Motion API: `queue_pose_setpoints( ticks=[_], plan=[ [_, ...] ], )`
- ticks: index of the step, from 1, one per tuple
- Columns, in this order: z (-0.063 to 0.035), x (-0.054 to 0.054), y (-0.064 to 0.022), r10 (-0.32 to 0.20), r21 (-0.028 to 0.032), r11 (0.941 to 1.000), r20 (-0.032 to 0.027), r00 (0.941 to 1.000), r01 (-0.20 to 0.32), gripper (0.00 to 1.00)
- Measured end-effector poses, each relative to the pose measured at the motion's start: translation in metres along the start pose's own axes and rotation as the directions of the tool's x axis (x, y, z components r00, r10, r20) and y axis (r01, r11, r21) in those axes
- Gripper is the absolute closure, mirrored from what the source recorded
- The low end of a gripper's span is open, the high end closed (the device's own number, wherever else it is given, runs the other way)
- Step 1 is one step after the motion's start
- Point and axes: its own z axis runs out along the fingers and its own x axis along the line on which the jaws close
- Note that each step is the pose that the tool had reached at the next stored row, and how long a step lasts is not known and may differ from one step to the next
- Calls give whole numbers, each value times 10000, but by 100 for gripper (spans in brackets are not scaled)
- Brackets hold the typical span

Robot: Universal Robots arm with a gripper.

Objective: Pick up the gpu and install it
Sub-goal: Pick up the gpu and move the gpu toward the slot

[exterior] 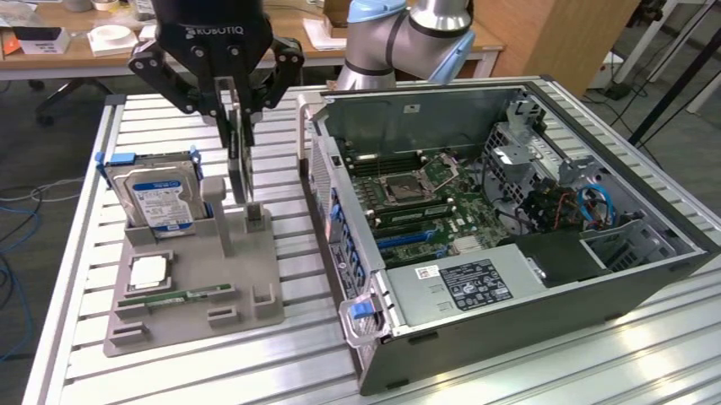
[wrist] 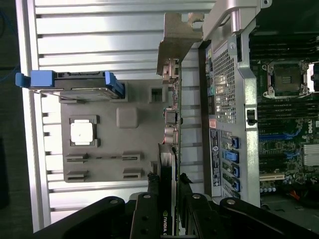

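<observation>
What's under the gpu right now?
The grey parts holder, with its slotted posts just below the card's lower edge. The tool is shut on the gpu. Whether that edge sits in the posts or above them cannot be seen.

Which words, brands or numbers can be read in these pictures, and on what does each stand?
"ROBOTIQ": on the body of the gripper, exterior view.
Green logo on the graphics card edge, wrist view: too blurred to read.
Blue-white label on the hard drive: too small to read.
Label on the power supply: too small to read.
</observation>
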Motion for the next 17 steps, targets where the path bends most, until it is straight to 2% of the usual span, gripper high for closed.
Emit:
queue_pose_setpoints(
  ticks=[12, 17],
  plan=[
    [-89, -3, 4, 0, 1, 10000, -1, 10000, 0, 74],
    [-94, -3, 4, 0, 1, 10000, -1, 10000, 0, 74]
  ],
)
